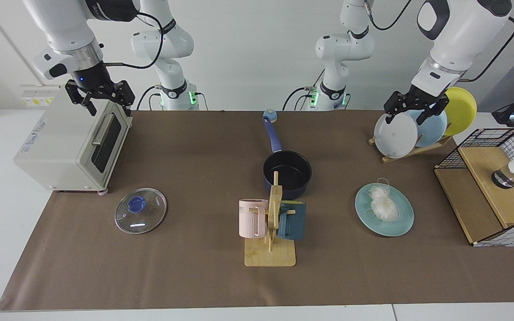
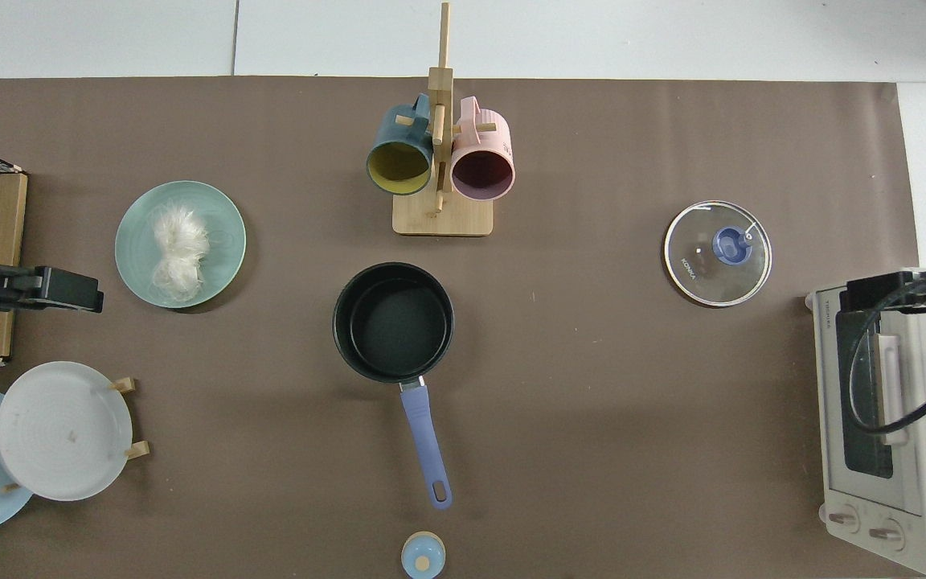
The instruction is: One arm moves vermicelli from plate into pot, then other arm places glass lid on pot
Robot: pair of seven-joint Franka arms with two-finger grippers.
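Vermicelli point(image 1: 383, 205) on plate point(image 1: 403, 221), pot point(image 2: 393, 322) empty; facing view shows left gripper point(image 1: 412, 113) and right gripper point(image 1: 101, 103) spread, empty

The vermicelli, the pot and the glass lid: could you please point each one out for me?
vermicelli point(image 1: 383, 203), facing view, middle of the white bundle on the plate.
pot point(image 2: 393, 322), top view, black inside floor.
glass lid point(image 1: 140, 210), facing view, clear glass just below the blue knob.

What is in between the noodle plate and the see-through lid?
The pot sits roughly midway between the plate and the glass lid, with the mug rack beside it. The top view shows this best.
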